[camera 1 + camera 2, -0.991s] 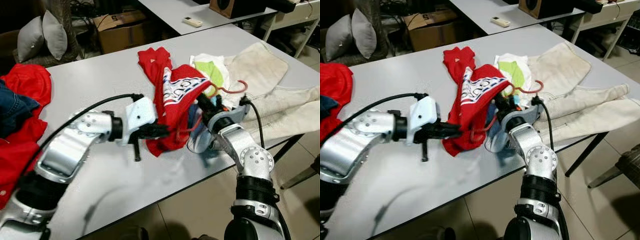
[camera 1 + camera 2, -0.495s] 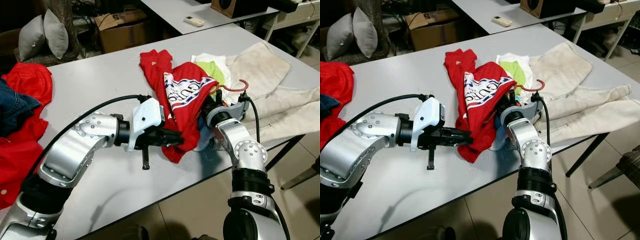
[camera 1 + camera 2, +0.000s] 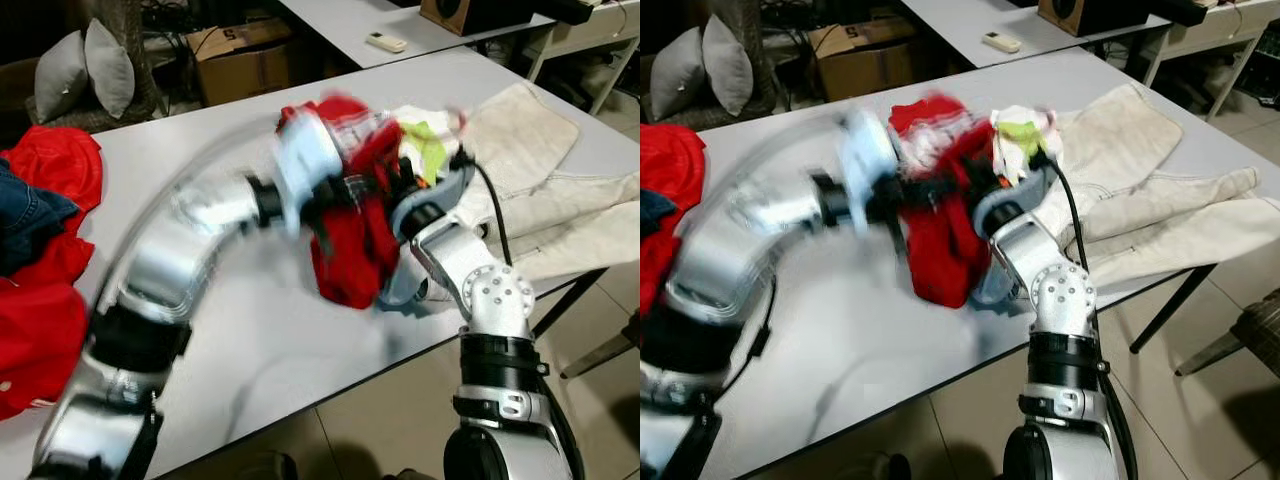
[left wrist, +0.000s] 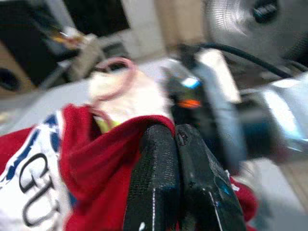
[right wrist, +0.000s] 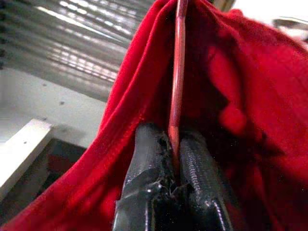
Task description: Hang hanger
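Note:
A red shirt [image 3: 355, 240] with white and blue print hangs bunched above the grey table [image 3: 220, 330]. My left gripper [image 4: 175, 132] is shut on a fold of the red shirt. The left arm is motion-blurred in the eye views, with its gripper [image 3: 350, 190] at the shirt's top. My right gripper [image 5: 174, 139] is shut on the thin red hanger [image 5: 179, 72], which runs up inside the red cloth. In the left eye view the right gripper [image 3: 405, 195] sits close to the left one, buried in the shirt. The hanger's pink-red hook [image 4: 115, 79] shows beyond the left fingers.
A beige garment [image 3: 540, 190] and a white and green one [image 3: 425, 140] lie on the table's right half. Red clothes and jeans [image 3: 45, 200] are piled at the left edge. Behind stand a cardboard box [image 3: 245, 60], grey cushions [image 3: 85, 75] and another table with a remote [image 3: 384, 42].
My left arm has swung up and right, close to the right gripper, taking the shirt's fold with it. The shirt now hangs more bunched, and the right gripper has shifted slightly left.

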`<state>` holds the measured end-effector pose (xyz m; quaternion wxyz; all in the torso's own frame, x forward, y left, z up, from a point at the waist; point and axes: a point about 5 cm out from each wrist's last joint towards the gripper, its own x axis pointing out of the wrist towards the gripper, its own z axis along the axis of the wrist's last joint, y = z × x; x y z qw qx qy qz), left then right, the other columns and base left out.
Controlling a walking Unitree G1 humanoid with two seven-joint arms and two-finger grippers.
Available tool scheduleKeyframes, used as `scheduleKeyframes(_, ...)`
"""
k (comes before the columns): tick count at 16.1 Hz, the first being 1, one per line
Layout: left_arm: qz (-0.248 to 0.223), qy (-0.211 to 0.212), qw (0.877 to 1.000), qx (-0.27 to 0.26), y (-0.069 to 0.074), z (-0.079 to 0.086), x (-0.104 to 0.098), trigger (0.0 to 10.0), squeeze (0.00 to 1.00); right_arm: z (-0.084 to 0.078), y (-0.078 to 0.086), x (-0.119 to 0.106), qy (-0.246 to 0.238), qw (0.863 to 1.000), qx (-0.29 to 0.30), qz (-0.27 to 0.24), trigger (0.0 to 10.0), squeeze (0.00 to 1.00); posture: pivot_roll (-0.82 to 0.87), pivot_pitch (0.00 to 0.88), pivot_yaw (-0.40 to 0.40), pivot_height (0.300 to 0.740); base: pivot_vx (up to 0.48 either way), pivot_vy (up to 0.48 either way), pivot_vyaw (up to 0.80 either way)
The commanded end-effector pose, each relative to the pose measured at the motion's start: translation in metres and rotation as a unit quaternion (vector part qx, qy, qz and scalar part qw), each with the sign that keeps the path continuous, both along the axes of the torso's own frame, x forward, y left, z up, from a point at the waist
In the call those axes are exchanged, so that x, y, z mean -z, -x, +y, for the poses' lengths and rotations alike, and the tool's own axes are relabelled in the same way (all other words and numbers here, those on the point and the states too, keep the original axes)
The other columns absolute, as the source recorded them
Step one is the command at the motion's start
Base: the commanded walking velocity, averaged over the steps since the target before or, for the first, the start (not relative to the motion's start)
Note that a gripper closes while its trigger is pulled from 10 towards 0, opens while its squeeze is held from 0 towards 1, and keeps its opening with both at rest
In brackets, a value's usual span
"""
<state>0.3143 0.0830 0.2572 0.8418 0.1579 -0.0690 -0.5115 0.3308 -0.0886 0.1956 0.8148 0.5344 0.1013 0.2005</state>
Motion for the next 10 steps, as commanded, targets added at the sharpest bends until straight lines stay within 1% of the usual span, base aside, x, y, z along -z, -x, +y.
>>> scheduleKeyframes(1, -0.018, 0.038, 0.999, -0.026, -0.007, 0.013, -0.018, 0.0, 0.00, 0.018, 0.018, 0.004, -0.044, 0.998, -0.031, 0.013, 10.0, 0.00, 0.06, 0.013, 0.073, 0.740, 0.000, 0.000, 0.00)
scheduleKeyframes(3, -0.035, 0.059, 0.997, -0.036, -0.009, 0.018, -0.031, 0.0, 0.00, 0.015, 0.029, -0.001, -0.039, 0.998, -0.040, 0.007, 10.0, 0.00, 0.08, 0.014, 0.051, 0.740, 0.000, 0.000, 0.00)
scheduleKeyframes(4, -0.048, 0.082, 0.994, -0.059, -0.011, 0.024, -0.040, 0.0, 0.00, 0.014, 0.035, 0.000, -0.032, 0.998, -0.048, 0.007, 10.0, 0.00, 0.08, 0.014, 0.049, 0.740, 0.000, 0.000, 0.00)
scheduleKeyframes(5, -0.049, 0.105, 0.991, -0.072, -0.012, 0.027, -0.046, 0.0, 0.00, 0.013, 0.037, 0.003, -0.021, 0.998, -0.050, 0.013, 10.0, 0.00, 0.08, 0.010, 0.049, 0.740, 0.000, 0.000, 0.00)
scheduleKeyframes(6, -0.039, 0.101, 0.992, -0.067, -0.009, 0.029, -0.045, 0.0, 0.00, 0.010, 0.038, 0.006, -0.015, 0.999, -0.044, 0.020, 10.0, 0.00, 0.08, 0.004, 0.059, 0.740, 0.000, 0.000, 0.00)
scheduleKeyframes(7, -0.022, 0.050, 0.997, -0.045, -0.002, 0.029, -0.031, 0.0, 0.00, 0.007, 0.039, 0.005, -0.018, 0.999, -0.036, 0.022, 10.0, 0.00, 0.08, 0.003, 0.068, 0.740, 0.000, 0.000, 0.00)
scheduleKeyframes(8, 0.001, 0.023, 0.999, -0.030, 0.003, 0.029, -0.019, 1.4, 0.00, 0.005, 0.039, 0.004, -0.018, 0.999, -0.031, 0.019, 10.0, 0.00, 0.07, 0.003, 0.073, 0.740, 0.000, 0.000, 0.00)
scheduleKeyframes(9, 0.010, 0.004, 0.999, -0.039, 0.005, 0.030, -0.013, 10.0, 0.00, 0.003, 0.039, 0.001, -0.021, 0.999, -0.024, 0.016, 10.0, 0.00, 0.08, 0.002, 0.078, 0.740, 0.000, 0.000, 0.00)
scheduleKeyframes(10, 0.039, -0.032, 0.996, -0.073, 0.001, 0.037, -0.003, 10.0, 0.00, 0.000, 0.039, -0.002, -0.031, 0.999, -0.016, 0.013, 10.0, 0.00, 0.08, 0.002, 0.077, 0.740, 0.000, 0.000, 0.00)
